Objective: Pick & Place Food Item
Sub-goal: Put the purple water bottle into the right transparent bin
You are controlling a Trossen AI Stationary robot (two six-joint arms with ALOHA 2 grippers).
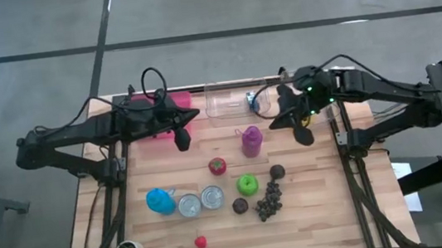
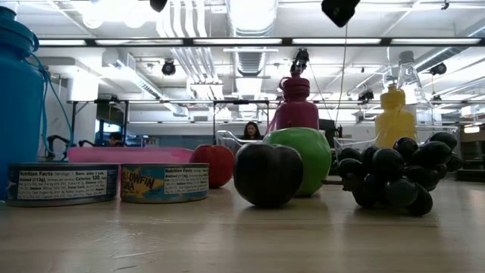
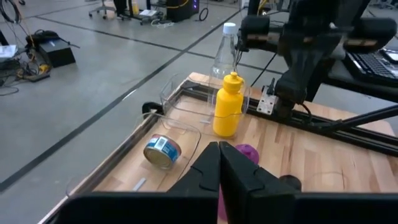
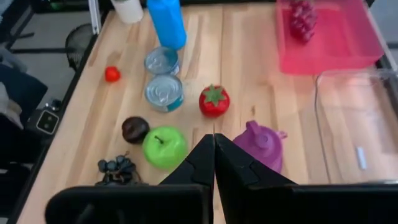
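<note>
Step in hand: neither pincer carries anything, so I'd judge a food item is yet to be chosen; open the fingers well before coming down.
Best approach: drop straight onto the red plastic tomato (image 1: 218, 166), clear of the purple plastic jug (image 1: 251, 140) near it.
Food: tomato, green plastic apple (image 1: 247, 184) and dark plastic grape bunch (image 1: 269, 202) lie mid-table.
Right pincer (image 1: 303, 136): shut and empty, raised beside the clear plastic bin (image 1: 231, 99).
Left pincer (image 1: 182, 139): shut and empty, by the pink plastic tray (image 1: 163, 124).
</note>
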